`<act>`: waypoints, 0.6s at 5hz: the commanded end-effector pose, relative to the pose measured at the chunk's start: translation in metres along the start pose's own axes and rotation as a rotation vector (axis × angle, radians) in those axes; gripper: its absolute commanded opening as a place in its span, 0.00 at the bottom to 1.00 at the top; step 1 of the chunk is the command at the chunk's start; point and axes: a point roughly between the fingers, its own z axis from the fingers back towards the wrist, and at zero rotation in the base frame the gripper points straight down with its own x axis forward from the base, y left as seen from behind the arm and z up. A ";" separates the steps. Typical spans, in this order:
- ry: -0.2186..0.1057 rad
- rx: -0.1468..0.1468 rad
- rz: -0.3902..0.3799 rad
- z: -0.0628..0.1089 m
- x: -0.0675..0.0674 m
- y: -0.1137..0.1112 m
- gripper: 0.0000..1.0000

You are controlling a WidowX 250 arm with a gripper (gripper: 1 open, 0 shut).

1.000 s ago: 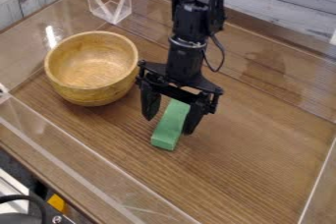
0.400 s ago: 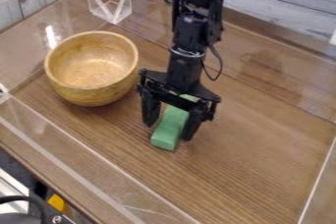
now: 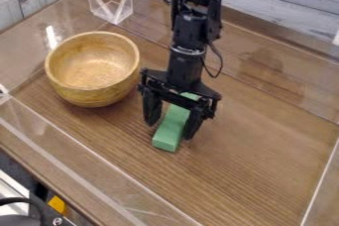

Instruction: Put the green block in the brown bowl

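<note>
1. Your end effector (image 3: 176,117) sits low over the worktop (image 3: 265,121), pointing steeply down, with its two black fingers (image 3: 149,104) spread as wide as they go.
2. The green block (image 3: 172,129) lies flat on the worktop between those fingers, its far end under the end effector and its near end sticking out toward the camera. You have nothing gripped; the fingers stand on either side of the block, and you cannot tell from this view whether either one touches it.
3. Against the frame a second back, your end effector looks a little lower, so its fingers now reach further down past the block's sides. The change is slight, and against the frame just before this one you will see almost none.
4. The spread of the fingers matches the earlier frames; it has neither widened nor narrowed.
5. The block has kept its place and its angle: same spot on the wood, same slant from upper right to lower left.
6. The brown bowl (image 3: 93,67) stands to the left of the end effector in the picture, near but apart from it, upright and with nothing in it. It has not shifted.
7. The clear folded stand (image 3: 110,4) at the back left edge is where it was.
</note>
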 end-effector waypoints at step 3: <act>-0.027 -0.014 -0.014 0.010 0.006 0.002 1.00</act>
